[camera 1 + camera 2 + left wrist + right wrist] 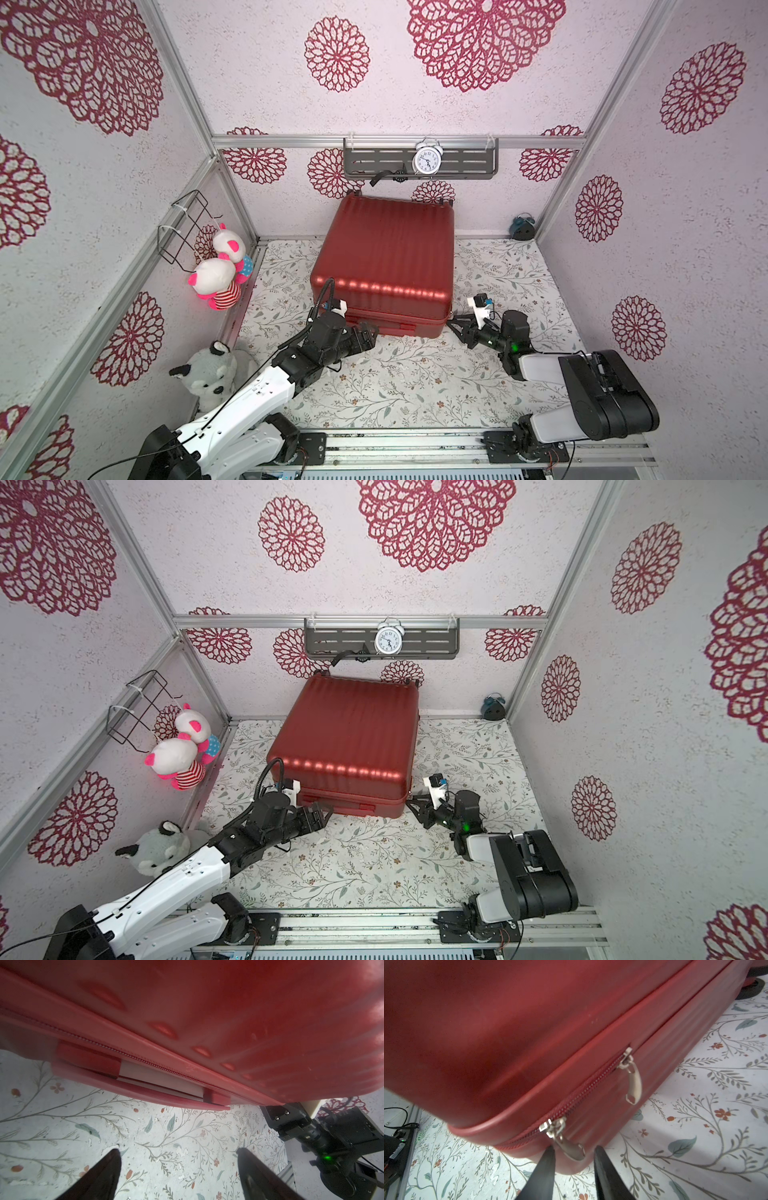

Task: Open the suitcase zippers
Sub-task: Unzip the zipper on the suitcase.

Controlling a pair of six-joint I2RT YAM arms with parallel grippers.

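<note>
Large glossy red ribbed hard-shell suitcase (386, 253) lies flat on the floral-patterned bench (415, 382), middle-back. Its far end is close to the rear wall, its handle side faces the arms.

Thin red zipper track (583, 1088) follows the seam between the shell halves. Right wrist view: two silver metal pulls on it at the suitcase's front right corner, near pull (569, 1145) and far pull (633, 1082), apart from each other, both hanging down (teeth between them meshed or parted: cannot tell).

right jaws: partly spread, black fingertips (548, 1159) either side of the near pull. The pull sits between them with a gap showing on one side, so no pinch seen.

left jaws: spread wide, fingertips (112, 1163) above the bench just in front of the red carry handle (135, 1089), holding nothing. Track here (145, 1061) looks meshed.

Surroundings:
- grey slotted wall shelf (374, 163) above the suitcase, carrying a white twin-bell alarm clock (427, 160)
- two white-and-pink plush toys (220, 270) under a black wire basket (183, 228) on the left wall
- grey plush animal (208, 374) at the bench's front left edge
</note>
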